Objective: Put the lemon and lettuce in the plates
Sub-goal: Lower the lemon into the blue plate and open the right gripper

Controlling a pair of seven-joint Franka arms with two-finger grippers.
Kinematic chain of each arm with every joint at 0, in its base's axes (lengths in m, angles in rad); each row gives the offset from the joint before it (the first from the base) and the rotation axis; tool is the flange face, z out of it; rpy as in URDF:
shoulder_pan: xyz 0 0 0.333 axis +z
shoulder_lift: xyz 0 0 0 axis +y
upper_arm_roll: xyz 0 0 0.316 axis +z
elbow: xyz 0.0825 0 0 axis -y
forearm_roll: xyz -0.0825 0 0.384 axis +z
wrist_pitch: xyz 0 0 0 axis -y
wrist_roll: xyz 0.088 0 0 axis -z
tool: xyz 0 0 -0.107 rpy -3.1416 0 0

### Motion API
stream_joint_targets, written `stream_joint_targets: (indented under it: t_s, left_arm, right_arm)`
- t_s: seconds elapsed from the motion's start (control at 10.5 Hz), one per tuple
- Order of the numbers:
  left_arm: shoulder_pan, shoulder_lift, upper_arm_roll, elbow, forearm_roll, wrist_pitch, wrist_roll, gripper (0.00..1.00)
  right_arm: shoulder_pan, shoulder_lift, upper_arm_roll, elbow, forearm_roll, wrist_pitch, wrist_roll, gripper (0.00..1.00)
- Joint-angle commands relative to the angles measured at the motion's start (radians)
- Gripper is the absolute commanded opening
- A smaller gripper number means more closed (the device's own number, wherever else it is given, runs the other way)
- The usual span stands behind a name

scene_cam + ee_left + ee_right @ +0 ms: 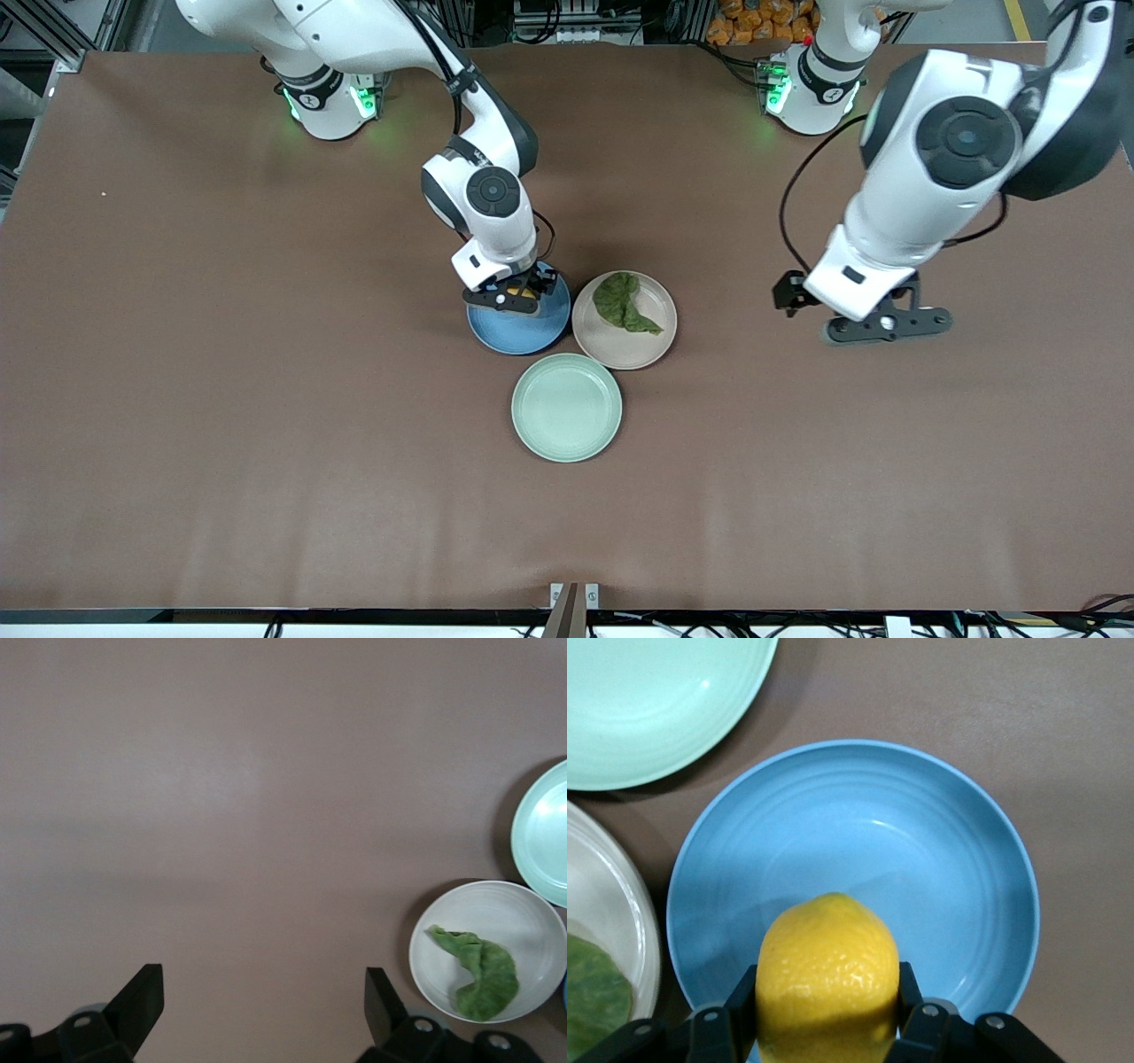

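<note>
My right gripper is opening around the yellow lemon over the blue plate, near the plate's rim that lies toward the robots' bases. The blue plate under it holds nothing. The dark green lettuce lies in the beige-pink plate beside the blue one. It also shows in the left wrist view in that plate. My left gripper is open and empty, moving above bare table toward the left arm's end.
A pale mint-green plate with nothing in it sits nearer the front camera, touching close to both other plates. The brown table spreads wide around them.
</note>
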Motion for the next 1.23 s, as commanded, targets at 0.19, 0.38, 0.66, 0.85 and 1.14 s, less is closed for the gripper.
stream_joint_targets:
  t_s: [0.19, 0.38, 0.66, 0.85, 1.14]
  left_arm:
    - [0.068, -0.092, -0.012, -0.02, -0.017, -0.026, 0.136, 1.0]
    - [0.091, -0.12, -0.009, -0.02, -0.044, -0.055, 0.19, 1.0]
    - [0.103, -0.126, -0.007, -0.02, -0.046, -0.071, 0.209, 1.0]
    - [0.114, -0.134, -0.009, -0.017, -0.046, -0.092, 0.215, 1.0]
    - [0.126, -0.139, 0.028, 0.033, -0.057, -0.147, 0.293, 1.0]
  right_arm:
    - [-0.013, -0.022, -0.011, 0.059, -0.013, -0.064, 0.055, 1.0]
    - [-0.077, -0.026, -0.013, 0.195, -0.013, -0.239, 0.038, 1.0]
    - [-0.199, -0.071, -0.011, 0.209, -0.012, -0.33, -0.17, 1.0]
    - [-0.26, -0.079, -0.011, 0.208, -0.01, -0.339, -0.268, 1.0]
    - [-0.405, -0.105, 0.027, 0.205, -0.01, -0.376, -0.408, 1.0]
